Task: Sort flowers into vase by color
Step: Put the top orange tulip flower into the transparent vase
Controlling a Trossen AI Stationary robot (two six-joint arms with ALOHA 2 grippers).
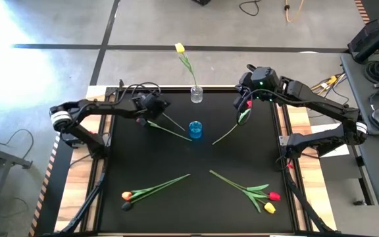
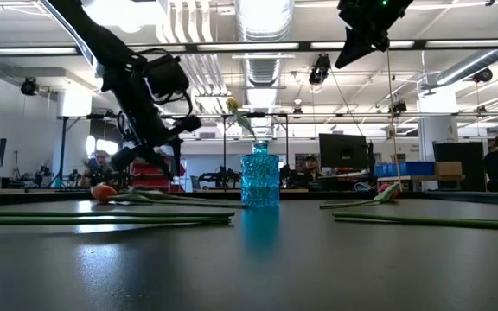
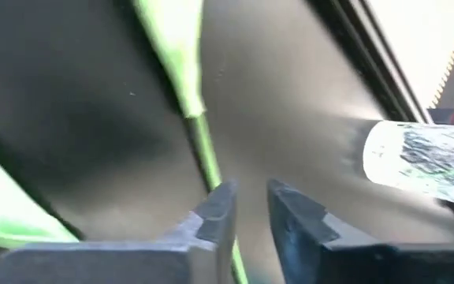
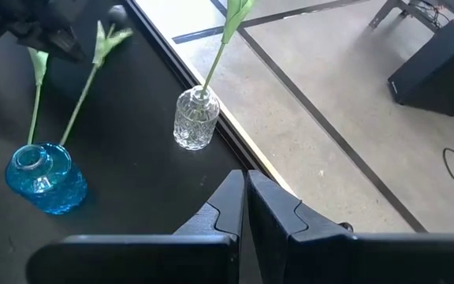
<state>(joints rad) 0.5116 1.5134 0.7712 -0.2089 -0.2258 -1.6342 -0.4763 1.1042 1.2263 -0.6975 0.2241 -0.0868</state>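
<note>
left tool [image 3: 247, 207] leaning low, fingers narrowly apart beside thin green stem [image 3: 206, 156] | right tool [image 4: 245, 193] hanging raised, closed, empty | ribbed blue glass vase [image 1: 196, 130] standing on worktop [image 1: 196, 197]

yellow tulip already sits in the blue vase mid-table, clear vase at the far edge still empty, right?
No. The yellow tulip stands in the clear vase at the table's far edge, as the high view shows and the right wrist view confirms. It is the blue vase at mid-table that holds no flower: its mouth is empty in the right wrist view.
</note>
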